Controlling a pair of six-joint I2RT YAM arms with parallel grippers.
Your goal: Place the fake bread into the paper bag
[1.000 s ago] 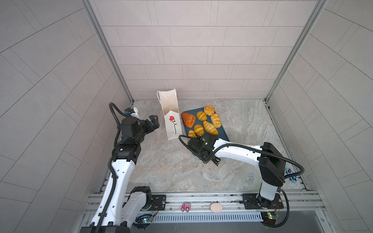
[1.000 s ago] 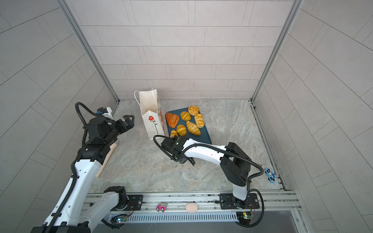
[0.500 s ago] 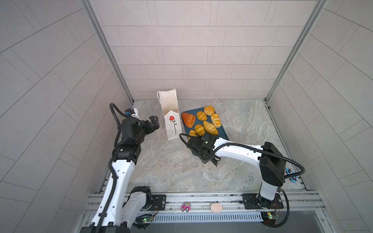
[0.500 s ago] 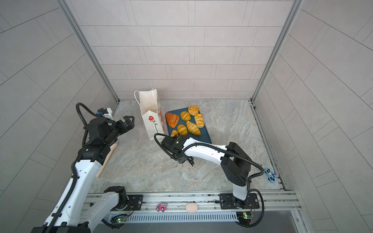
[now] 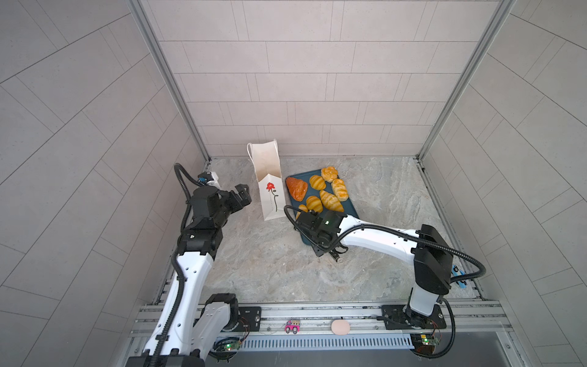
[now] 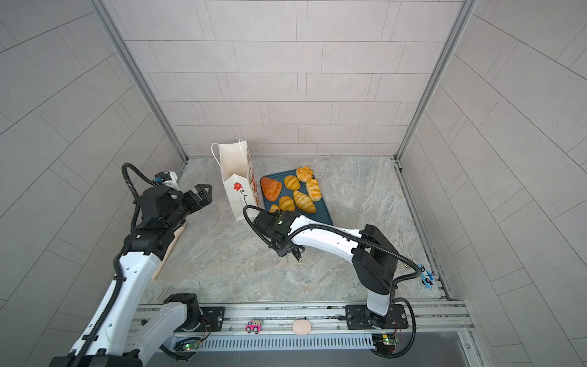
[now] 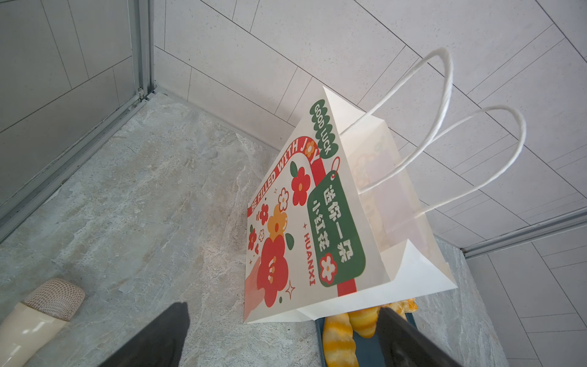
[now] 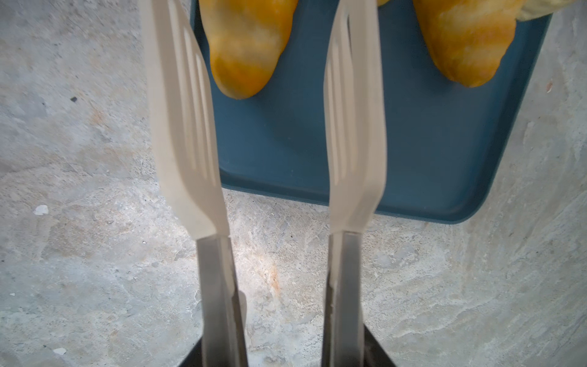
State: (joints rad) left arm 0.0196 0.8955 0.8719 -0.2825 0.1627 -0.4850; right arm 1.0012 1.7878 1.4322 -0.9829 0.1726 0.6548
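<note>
The white paper bag (image 5: 268, 190) (image 6: 239, 187) (image 7: 317, 222) stands upright and open-topped, just left of the dark-blue tray (image 5: 349, 209). Several pieces of fake bread lie on the tray: a reddish-brown loaf (image 5: 296, 188) and golden striped rolls (image 5: 330, 200). My left gripper (image 5: 244, 193) (image 7: 282, 336) hovers open and empty left of the bag. My right gripper (image 5: 313, 222) (image 8: 286, 352) is shut on white slotted tongs (image 8: 187, 127) at the tray's near corner. The tongs' blades stand apart, with the end of one roll (image 8: 251, 44) between them, untouched.
A cream handle with a mesh end (image 7: 41, 314) lies on the floor by the left wall. A second roll (image 8: 470, 41) lies beside the tongs. On the front rail sit a pink toy car (image 5: 293, 326) and a pink disc (image 5: 340, 327). Tiled walls enclose three sides.
My right gripper with the tongs has crept slightly towards the bread at the tray's near corner. The left arm has stayed where it was.
</note>
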